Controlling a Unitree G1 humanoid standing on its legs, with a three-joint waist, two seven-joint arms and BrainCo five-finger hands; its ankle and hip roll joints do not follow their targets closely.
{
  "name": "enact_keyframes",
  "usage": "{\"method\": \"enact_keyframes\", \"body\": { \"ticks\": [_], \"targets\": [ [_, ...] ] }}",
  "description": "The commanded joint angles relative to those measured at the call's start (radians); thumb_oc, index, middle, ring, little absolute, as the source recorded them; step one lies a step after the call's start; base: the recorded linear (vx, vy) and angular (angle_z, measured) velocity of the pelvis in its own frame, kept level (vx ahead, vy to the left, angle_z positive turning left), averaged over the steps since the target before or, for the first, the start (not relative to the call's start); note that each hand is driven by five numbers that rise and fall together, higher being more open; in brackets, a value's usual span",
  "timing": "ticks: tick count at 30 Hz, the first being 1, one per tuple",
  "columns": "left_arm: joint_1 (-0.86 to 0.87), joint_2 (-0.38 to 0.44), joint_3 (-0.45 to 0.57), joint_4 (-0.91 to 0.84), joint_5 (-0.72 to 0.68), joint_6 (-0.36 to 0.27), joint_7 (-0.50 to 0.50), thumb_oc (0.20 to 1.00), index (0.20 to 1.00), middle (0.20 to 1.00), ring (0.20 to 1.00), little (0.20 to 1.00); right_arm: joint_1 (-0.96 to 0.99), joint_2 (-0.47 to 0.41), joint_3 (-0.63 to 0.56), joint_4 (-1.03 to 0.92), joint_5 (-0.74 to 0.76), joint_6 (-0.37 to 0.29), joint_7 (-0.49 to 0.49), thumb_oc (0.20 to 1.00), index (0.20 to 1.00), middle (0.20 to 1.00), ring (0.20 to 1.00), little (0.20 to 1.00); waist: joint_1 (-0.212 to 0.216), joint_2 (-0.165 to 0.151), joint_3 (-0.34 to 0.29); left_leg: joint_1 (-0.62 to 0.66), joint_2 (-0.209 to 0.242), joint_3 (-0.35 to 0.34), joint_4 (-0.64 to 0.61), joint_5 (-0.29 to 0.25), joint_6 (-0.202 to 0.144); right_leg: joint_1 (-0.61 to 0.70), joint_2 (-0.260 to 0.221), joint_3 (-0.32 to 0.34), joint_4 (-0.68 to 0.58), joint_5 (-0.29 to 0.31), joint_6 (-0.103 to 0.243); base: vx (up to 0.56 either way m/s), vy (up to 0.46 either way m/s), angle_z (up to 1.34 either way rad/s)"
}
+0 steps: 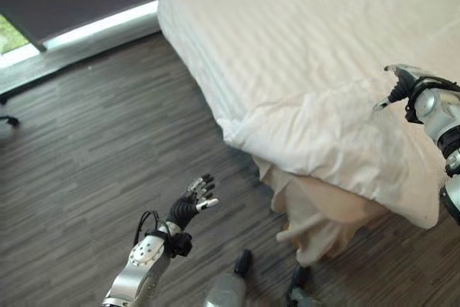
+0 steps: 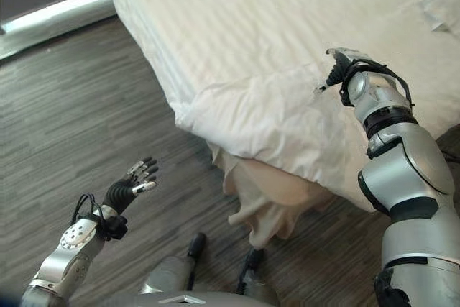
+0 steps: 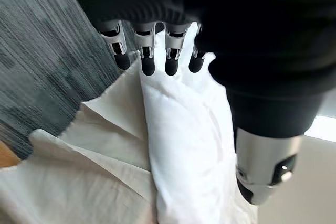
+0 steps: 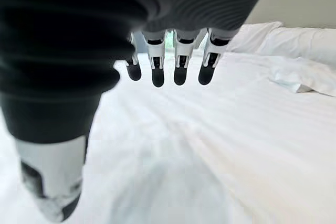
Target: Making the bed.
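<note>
I have the bed [image 1: 302, 48] ahead and to my right, its white duvet [image 2: 273, 106] spread over the top with the near corner bulging past the mattress edge — below that corner a beige sheet [image 1: 316, 213] hangs loose in folds down toward the dark wood-look floor [image 1: 93, 163]. My right hand [image 2: 343, 62] is over the duvet close to that corner; in its wrist view the fingers [image 4: 157, 69] hang straight and relaxed above the white cover, grasping nothing. My left hand [image 1: 195, 199] is held out above the floor, well apart from the bed, fingers [image 3: 147, 59] extended and released — its wrist view looks past them at the hanging sheet and duvet corner. Pillows [image 4: 294, 45] lie at the far end of the bed.
</note>
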Motion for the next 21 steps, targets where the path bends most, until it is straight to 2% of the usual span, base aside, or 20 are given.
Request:
{"method": "enact_keyframes", "body": {
  "ticks": [1,5,7,12,13,14,16,17,18,21],
  "targets": [
    [-0.07,0.013,0.037,-0.088,-0.061,-0.074,0.047,1.0,1.0,1.0,1.0,1.0,-0.138,-0.075,0.115,0.022,-0.071,0.016,-0.032,1.0,1.0,1.0,1.0,1.0,0.012,0.017,0.051,-0.038,-0.003,-0.028,-0.081,0.127,-0.037,0.03,0.025,-0.022,0.014,-0.026,0.062,-0.13,-0.003,0.01],
    [-0.077,-0.021,0.07,-0.094,-0.063,-0.086,0.082,1.0,1.0,1.0,1.0,1.0,-0.13,-0.066,0.118,0.024,-0.07,0.023,-0.018,1.0,1.0,1.0,1.0,1.0,0.016,0.024,0.079,-0.102,-0.003,-0.03,-0.081,0.144,-0.039,-0.035,0.027,-0.007,0.014,-0.01,0.06,-0.09,0.037,-0.04],
    [-0.09,-0.082,0.095,-0.094,-0.082,-0.105,0.11,1.0,1.0,1.0,1.0,1.0,-0.081,-0.05,0.095,-0.001,-0.055,0.021,-0.025,1.0,1.0,1.0,1.0,1.0,0.015,0.034,0.11,-0.15,-0.005,-0.027,-0.081,0.156,-0.043,-0.085,0.032,0.012,0.014,0.003,0.056,-0.11,0.045,-0.12],
    [-0.146,-0.182,0.1,-0.056,-0.139,-0.134,0.151,1.0,1.0,1.0,1.0,1.0,0.039,0.056,0.085,-0.089,-0.088,0.014,-0.006,1.0,1.0,1.0,1.0,1.0,0.009,0.026,0.135,-0.169,-0.002,-0.011,-0.081,0.157,-0.043,-0.118,0.046,0.051,0.014,0.012,0.056,-0.04,0.015,-0.2],
    [-0.156,-0.193,0.102,-0.043,-0.142,-0.138,0.159,1.0,1.0,1.0,1.0,1.0,0.056,0.073,0.087,-0.108,-0.097,0.013,0.001,0.896,0.896,0.896,0.896,0.896,0.004,0.024,0.135,-0.166,0.0,-0.006,-0.081,0.155,-0.043,-0.116,0.046,0.058,0.014,0.01,0.055,0.0,0.026,-0.22],
    [-0.169,-0.198,0.101,-0.03,-0.139,-0.145,0.172,1.0,1.0,1.0,1.0,1.0,0.071,0.092,0.091,-0.146,-0.103,0.014,0.004,0.2,0.2,0.2,0.2,0.2,0.0,0.019,0.136,-0.158,0.001,0.0,-0.081,0.152,-0.042,-0.113,0.047,0.067,0.014,0.01,0.054,0.01,0.03,-0.23],
    [-0.178,-0.2,0.099,-0.024,-0.127,-0.148,0.184,1.0,1.0,1.0,1.0,1.0,0.104,0.098,0.097,-0.212,-0.118,0.01,0.008,0.2,0.2,0.2,0.2,0.2,-0.008,0.016,0.136,-0.148,0.002,0.004,-0.081,0.147,-0.041,-0.108,0.048,0.077,0.014,0.009,0.053,0.0,0.035,-0.19],
    [-0.187,-0.208,0.095,-0.024,-0.133,-0.154,0.188,1.0,1.0,1.0,1.0,1.0,0.173,0.109,0.108,-0.41,-0.148,0.0,0.031,0.2,0.2,0.2,0.2,0.2,-0.032,0.003,0.137,-0.12,0.002,0.011,-0.081,0.133,-0.036,-0.091,0.047,0.092,0.014,0.005,0.05,0.0,0.034,-0.2],
    [-0.187,-0.207,0.094,-0.023,-0.134,-0.154,0.188,1.0,1.0,1.0,1.0,1.0,0.176,0.107,0.106,-0.414,-0.149,0.002,0.033,0.2,0.2,0.2,0.2,0.2,-0.03,0.003,0.138,-0.118,0.002,0.012,-0.081,0.132,-0.036,-0.089,0.047,0.093,0.014,0.005,0.05,0.0,0.041,-0.22],
    [-0.179,-0.202,0.105,-0.013,-0.118,-0.165,0.183,1.0,1.0,1.0,1.0,1.0,0.382,0.099,0.074,-0.693,-0.133,-0.032,0.098,0.2,0.2,0.2,0.2,0.2,-0.061,-0.012,0.129,-0.069,0.002,0.025,-0.081,0.112,-0.028,-0.055,0.044,0.108,0.014,-0.003,0.049,0.04,0.024,-0.3]
  ]
}}
